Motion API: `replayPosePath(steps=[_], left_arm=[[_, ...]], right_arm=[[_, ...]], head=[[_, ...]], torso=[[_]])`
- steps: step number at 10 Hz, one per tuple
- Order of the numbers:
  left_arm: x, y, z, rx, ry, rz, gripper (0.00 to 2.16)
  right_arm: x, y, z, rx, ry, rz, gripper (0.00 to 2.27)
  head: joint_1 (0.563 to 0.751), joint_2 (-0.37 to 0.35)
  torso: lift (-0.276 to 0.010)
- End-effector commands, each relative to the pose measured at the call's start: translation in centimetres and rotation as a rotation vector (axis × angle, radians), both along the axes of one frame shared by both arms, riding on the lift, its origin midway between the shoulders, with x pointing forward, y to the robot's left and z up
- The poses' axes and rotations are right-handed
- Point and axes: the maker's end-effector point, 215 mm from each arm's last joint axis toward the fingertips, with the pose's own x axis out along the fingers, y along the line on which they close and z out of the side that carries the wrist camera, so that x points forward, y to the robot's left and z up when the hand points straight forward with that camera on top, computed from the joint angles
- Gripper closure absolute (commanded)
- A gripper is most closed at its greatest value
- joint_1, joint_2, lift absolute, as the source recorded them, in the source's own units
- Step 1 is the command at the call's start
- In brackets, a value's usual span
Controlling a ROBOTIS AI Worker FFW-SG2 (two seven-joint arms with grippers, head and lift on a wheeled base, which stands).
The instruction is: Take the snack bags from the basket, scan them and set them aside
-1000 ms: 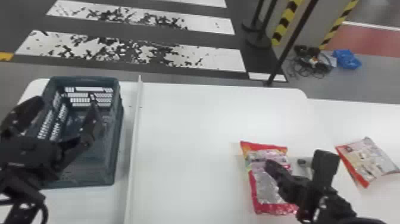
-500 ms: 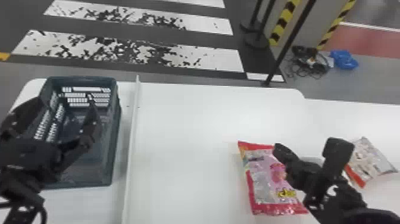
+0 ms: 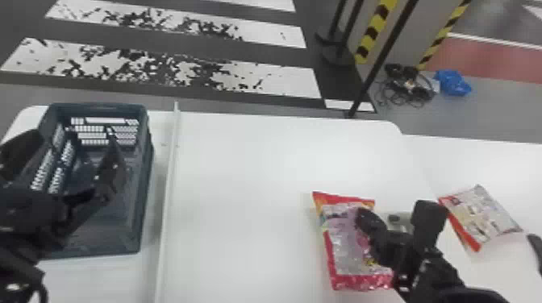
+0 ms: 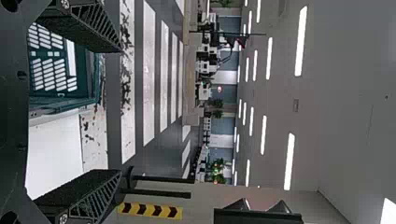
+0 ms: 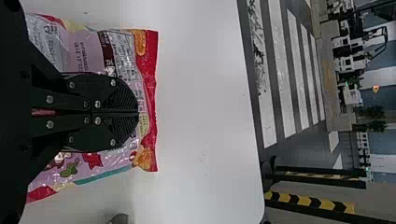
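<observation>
Reaching in from the lower right with the right arm, pointed forward and angled left, low over the bag point(image 3: 342, 241). Down to the right tool point(image 3: 363, 219): closed up tight, right above the printed plastic. Kinda hard to tell from here about any contact or pinched plastic. Lying flat on the tabletop point(image 3: 242, 209), that bag, with the other bag point(image 3: 480, 217) off to its right. Over the basket point(image 3: 147, 193) with the left tool point(image 3: 72, 139), spread wide, empty. Versus half a second ago: right tool slightly closer to the robot.
</observation>
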Motion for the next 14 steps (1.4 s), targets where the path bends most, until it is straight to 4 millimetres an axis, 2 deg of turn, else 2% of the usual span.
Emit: replayPosePath(steps=[1,2,3,4,5,6,7,9,11,12,14], left_arm=[[0.0,-0.2,0.1,-0.003,-0.002,-0.005,0.07],[0.0,-0.3,0.1,-0.004,-0.003,-0.006,0.07],[0.0,-0.3,0.2,-0.004,-0.006,-0.005,0.07],[0.0,-0.3,0.2,-0.003,-0.006,-0.006,0.07],[0.0,-0.2,0.4,-0.002,-0.011,-0.006,0.07],[0.1,-0.1,0.6,-0.003,-0.015,-0.003,0.07],[0.0,-0.2,0.8,-0.003,-0.018,-0.006,0.07],[0.1,-0.1,0.8,-0.004,-0.017,-0.001,0.07],[0.0,0.2,0.5,-0.002,-0.013,0.007,0.07],[0.0,0.6,0.3,-0.002,-0.009,0.022,0.07],[-0.2,1.2,-0.3,-0.008,0.001,0.048,0.07]], right_arm=[[-0.2,-0.1,-0.9,-0.011,0.01,0.002,2.21],[-0.2,-0.2,-1.0,-0.01,0.008,-0.001,2.21],[0.0,-0.3,-0.3,-0.008,-0.006,-0.005,2.21],[0.4,-0.5,1.9,-0.005,-0.04,-0.008,2.15],[0.4,-1.0,4.6,-0.015,-0.085,-0.01,1.48],[0.3,-1.8,6.9,-0.029,-0.122,-0.019,0.14],[-0.1,-2.9,8.1,-0.047,-0.131,-0.031,0.0],[-0.9,-5.7,8.5,-0.078,-0.131,-0.071,0.04],[-2.0,-9.8,6.8,-0.108,-0.098,-0.128,0.04],[-2.5,-11.1,5.7,-0.125,-0.075,-0.13,0.04],[-3.6,-12.2,3.4,-0.128,-0.028,-0.106,0.05]], head=[[0.695,-0.214],[0.695,-0.216],[0.695,-0.219],[0.695,-0.22],[0.695,-0.222],[0.695,-0.226],[0.695,-0.232],[0.695,-0.255],[0.695,-0.299],[0.695,-0.33],[0.695,-0.35]], torso=[[-0.075],[-0.075],[-0.075],[-0.075],[-0.075],[-0.075],[-0.075],[-0.075],[-0.075],[-0.075],[-0.075]])
